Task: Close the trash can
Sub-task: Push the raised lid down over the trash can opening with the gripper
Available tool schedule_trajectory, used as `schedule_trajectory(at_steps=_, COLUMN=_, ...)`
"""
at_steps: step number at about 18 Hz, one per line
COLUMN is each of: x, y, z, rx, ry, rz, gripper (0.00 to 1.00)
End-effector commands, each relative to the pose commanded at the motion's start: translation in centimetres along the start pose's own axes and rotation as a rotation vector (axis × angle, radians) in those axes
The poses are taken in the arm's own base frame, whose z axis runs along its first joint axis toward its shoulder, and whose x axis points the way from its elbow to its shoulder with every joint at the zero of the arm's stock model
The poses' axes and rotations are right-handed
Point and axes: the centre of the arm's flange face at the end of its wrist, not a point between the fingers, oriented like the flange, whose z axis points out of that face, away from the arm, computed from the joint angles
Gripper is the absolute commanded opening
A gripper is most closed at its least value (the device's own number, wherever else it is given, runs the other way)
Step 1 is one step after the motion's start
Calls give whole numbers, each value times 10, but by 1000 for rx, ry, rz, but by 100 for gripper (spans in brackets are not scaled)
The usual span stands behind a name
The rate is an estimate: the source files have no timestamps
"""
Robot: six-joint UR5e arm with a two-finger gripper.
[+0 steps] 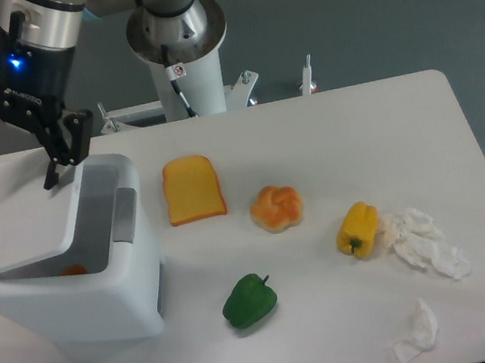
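Note:
The trash can [105, 298] is a big white bin at the table's left, with a grey latch tab [124, 215] on its right rim. Its flat white lid [20, 219] is hinged at the left and slopes partway down over the opening, leaving a gap on the right side. Something small and orange [73, 270] shows inside at the bottom. My gripper [12, 166] hangs just above the lid's far edge, open, with nothing between its fingers. One black finger [60, 154] reaches down to the lid's raised edge; I cannot tell if it touches.
On the table right of the bin lie a toast slice [192, 189], a bun [277, 207], a green pepper [249, 301], a yellow pepper [358, 229] and crumpled white paper [426, 245]. The robot base [177, 36] stands behind.

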Motion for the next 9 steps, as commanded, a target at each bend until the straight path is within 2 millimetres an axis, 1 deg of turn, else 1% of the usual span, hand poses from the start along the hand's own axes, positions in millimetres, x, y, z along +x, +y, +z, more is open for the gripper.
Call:
schedule_trajectory(at_steps=5, x=-10, y=3, z=2, rx=-6, ry=-4, rz=-8, gripper=100)
schedule_trajectory(at_steps=7, x=-18, y=5, z=5, rx=-12, ry=-6, rz=-24, gripper=100)
schedule_trajectory(at_steps=9, x=-20, y=7, z=6, rx=-14, ry=-6, rz=-27, gripper=100)
